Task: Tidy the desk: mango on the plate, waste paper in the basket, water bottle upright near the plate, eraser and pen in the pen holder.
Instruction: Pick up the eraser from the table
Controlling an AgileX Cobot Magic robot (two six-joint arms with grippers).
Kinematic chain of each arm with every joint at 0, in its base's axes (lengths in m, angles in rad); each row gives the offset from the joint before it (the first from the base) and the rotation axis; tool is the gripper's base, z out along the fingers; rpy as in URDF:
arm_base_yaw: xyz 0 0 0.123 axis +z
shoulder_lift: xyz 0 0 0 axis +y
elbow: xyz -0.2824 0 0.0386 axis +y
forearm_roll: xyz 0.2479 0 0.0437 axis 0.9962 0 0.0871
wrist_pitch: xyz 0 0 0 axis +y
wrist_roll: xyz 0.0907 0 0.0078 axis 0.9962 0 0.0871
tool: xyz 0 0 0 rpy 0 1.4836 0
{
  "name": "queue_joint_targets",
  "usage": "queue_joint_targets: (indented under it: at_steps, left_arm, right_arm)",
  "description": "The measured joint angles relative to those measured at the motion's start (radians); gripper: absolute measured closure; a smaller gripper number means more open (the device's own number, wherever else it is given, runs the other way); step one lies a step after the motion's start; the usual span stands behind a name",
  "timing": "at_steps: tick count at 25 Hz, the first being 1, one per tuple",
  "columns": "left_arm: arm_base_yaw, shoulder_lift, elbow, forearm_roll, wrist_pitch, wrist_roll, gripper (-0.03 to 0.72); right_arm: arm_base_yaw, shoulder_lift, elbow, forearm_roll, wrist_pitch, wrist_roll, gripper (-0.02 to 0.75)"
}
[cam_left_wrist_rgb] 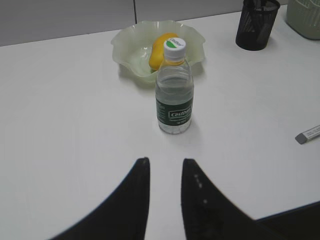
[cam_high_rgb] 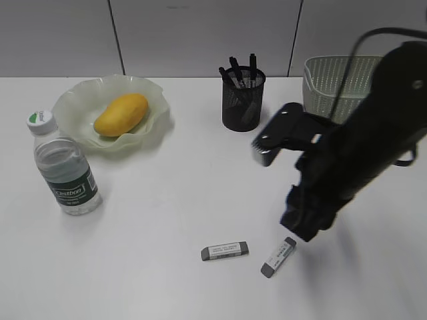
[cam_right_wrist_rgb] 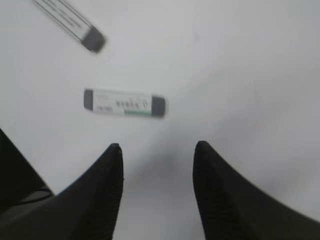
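The mango [cam_high_rgb: 121,114] lies in the ruffled green glass plate [cam_high_rgb: 73,103]. The water bottle [cam_high_rgb: 65,167] stands upright in front of the plate, on its left. The black mesh pen holder [cam_high_rgb: 243,100] holds several pens. Two grey-ended erasers lie at the front of the desk, one on the left [cam_high_rgb: 225,251] and one on the right [cam_high_rgb: 278,257]. My right gripper [cam_high_rgb: 304,232] is open, low over the desk, just beside the right eraser [cam_right_wrist_rgb: 124,103]. My left gripper [cam_left_wrist_rgb: 165,162] is nearly closed and empty, facing the bottle [cam_left_wrist_rgb: 174,90]. No waste paper is in view.
The sage-green basket [cam_high_rgb: 333,80] stands at the back right, partly behind my right arm. The other eraser [cam_right_wrist_rgb: 70,22] lies farther ahead in the right wrist view. An eraser end [cam_left_wrist_rgb: 308,134] shows at the right edge of the left wrist view.
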Motion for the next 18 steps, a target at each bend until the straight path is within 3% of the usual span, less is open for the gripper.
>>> queue_joint_targets:
  at_steps: [7,18]
  left_arm:
    - [0.000,0.000,0.000,0.000,0.000,0.000,0.529]
    - [0.000,0.000,0.000,0.000,-0.002,0.000,0.530]
  right_arm:
    - [0.175,0.181,-0.140,-0.008,-0.132,-0.185,0.330]
    - [0.231,0.275,-0.181,0.056,-0.086,-0.394,0.314]
